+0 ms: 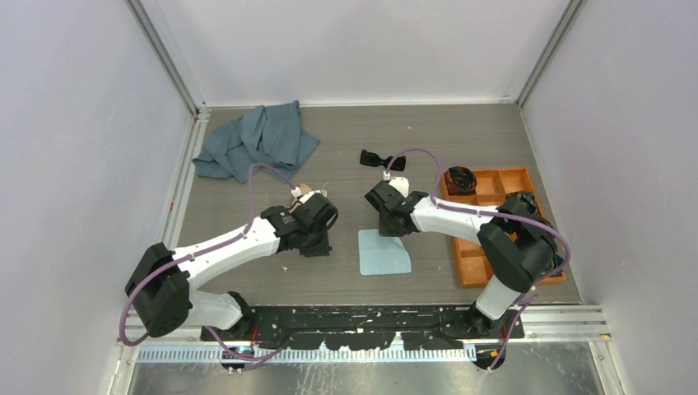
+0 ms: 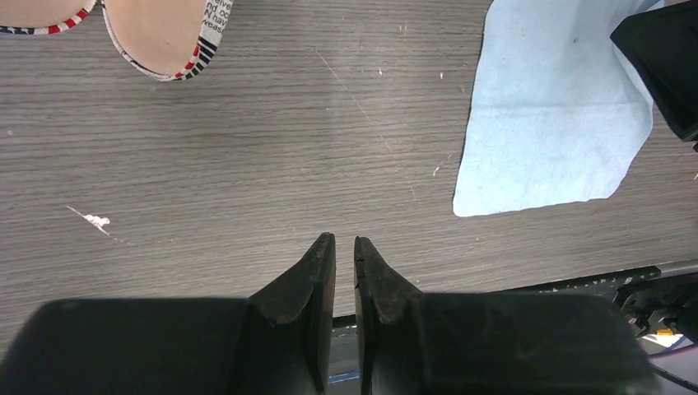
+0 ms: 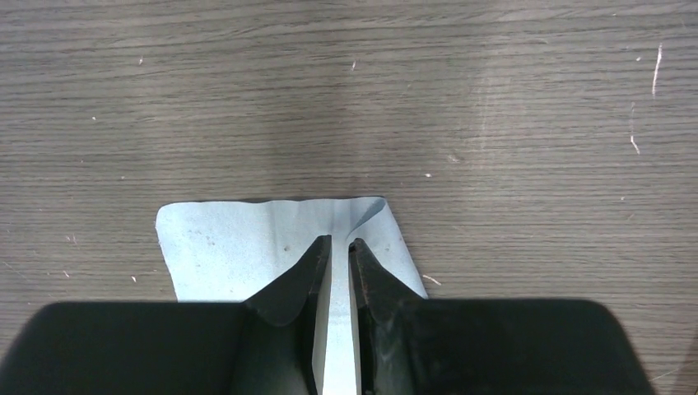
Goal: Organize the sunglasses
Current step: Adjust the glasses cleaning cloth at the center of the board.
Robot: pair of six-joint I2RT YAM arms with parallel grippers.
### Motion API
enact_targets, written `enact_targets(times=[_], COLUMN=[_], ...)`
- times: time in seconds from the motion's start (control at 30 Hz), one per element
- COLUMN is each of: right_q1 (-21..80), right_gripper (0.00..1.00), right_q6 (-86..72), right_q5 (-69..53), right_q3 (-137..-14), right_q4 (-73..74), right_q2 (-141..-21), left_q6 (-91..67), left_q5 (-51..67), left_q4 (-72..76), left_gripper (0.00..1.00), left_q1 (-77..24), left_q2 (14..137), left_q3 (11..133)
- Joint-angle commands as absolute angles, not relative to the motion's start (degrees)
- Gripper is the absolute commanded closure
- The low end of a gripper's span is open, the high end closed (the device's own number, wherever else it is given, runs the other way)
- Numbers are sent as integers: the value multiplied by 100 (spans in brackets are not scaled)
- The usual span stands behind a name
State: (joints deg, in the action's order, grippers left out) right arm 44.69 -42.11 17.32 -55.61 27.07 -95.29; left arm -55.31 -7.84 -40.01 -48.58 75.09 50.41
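The sunglasses (image 1: 383, 160), black with dark lenses, lie on the table behind the right arm, apart from both grippers. My right gripper (image 1: 388, 231) is at the far edge of a light blue cloth (image 1: 384, 253). In the right wrist view its jaws (image 3: 340, 241) are slightly open at a raised fold of that cloth (image 3: 247, 247). My left gripper (image 1: 318, 244) hovers over bare table left of the cloth, and its jaws (image 2: 345, 240) are slightly open and empty. The patterned glasses lie just behind the left wrist, and their lenses show in the left wrist view (image 2: 156, 37).
An orange divided tray (image 1: 494, 183) with black coiled bundles (image 1: 461, 178) stands at the right. A grey-blue towel (image 1: 257, 140) lies crumpled at the back left. The black base rail (image 1: 362, 317) runs along the near edge.
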Motion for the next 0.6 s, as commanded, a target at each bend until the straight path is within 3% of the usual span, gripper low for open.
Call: enact_targets(times=[0.0, 0.4, 0.57], right_q1=[4423, 4397, 4390], right_gripper=[80, 82, 97], right_q6=[-4170, -4237, -4248], right_q5=[1879, 1950, 1993], right_q3=[-5610, -5489, -5419], right_q4=[2647, 2615, 2608], right_q2=[-9559, -9637, -9519], left_q6=[-5588, -5590, -5573], left_q5=[-735, -658, -582], left_q4=[-3943, -3849, -3802], left_gripper=[84, 84, 85], left_q1=[-4825, -4825, -4825], left_q2=[7395, 7452, 7594], left_q3=[5018, 5013, 5099])
